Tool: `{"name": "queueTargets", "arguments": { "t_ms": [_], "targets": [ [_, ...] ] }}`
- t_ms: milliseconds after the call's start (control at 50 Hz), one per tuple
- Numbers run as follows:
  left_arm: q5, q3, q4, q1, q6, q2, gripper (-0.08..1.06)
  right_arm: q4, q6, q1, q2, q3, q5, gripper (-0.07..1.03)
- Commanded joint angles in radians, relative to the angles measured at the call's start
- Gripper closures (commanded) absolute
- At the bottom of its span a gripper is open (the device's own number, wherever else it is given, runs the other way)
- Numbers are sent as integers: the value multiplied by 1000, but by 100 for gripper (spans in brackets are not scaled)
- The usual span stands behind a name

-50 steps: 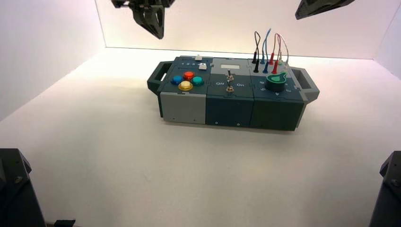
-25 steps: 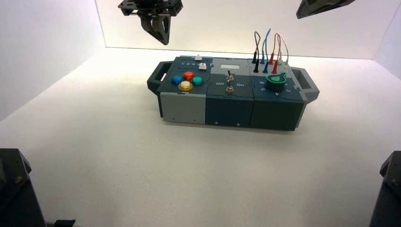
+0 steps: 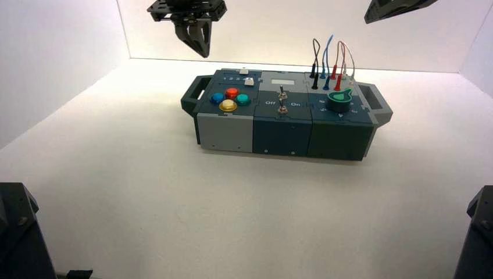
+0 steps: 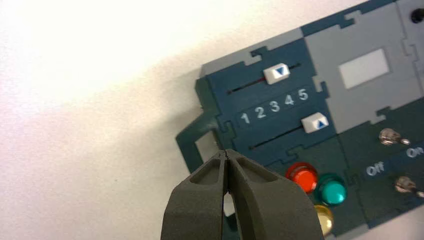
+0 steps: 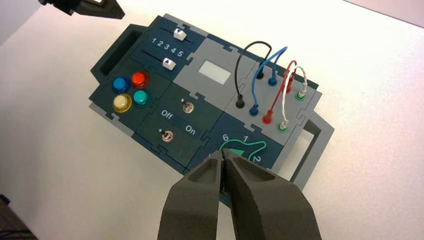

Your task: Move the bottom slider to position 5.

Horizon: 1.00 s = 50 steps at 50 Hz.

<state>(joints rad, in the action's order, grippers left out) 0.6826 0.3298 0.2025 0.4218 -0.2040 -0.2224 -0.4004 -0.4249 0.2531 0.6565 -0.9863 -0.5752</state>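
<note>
The bottom slider [image 4: 315, 122], a small white knob with a blue arrow, sits at the 5 end of its dark track, next to the coloured buttons; it also shows in the high view [image 3: 249, 82] and the right wrist view [image 5: 169, 64]. My left gripper [image 3: 203, 52] hangs shut, high above and behind the box's left end, touching nothing; in its own view its fingertips [image 4: 227, 152] meet over the box's left handle. My right gripper [image 3: 368, 18] is raised at the top right, shut and empty, its tips [image 5: 223, 154] over the green knob.
The box [image 3: 279, 131] stands mid-table. The top slider [image 4: 276, 73] sits near 3 and 4. Red [image 4: 302, 175], teal [image 4: 331, 190], yellow and blue buttons, two toggle switches [image 5: 186, 107], a green knob [image 3: 339, 100] and looped wires [image 3: 331, 61] fill the rest.
My left gripper has come down a little and shifted slightly right above the box's left end. The box, the sliders and the right arm have not moved.
</note>
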Motion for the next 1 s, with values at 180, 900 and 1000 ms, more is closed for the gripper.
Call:
{"name": "queueTargets", "arguments": {
  "t_ms": [180,900,1000],
  "targets": [
    [3,-26,6,32,2,-5,101,3,-5,0,5,9,20,98],
    [5,-49,25,77,54,-77,101,11,-5,0,11,3,29,98],
    [5,-58,26,77,58,-84,101,12,-5,0,12,3,31,98]
  ]
}}
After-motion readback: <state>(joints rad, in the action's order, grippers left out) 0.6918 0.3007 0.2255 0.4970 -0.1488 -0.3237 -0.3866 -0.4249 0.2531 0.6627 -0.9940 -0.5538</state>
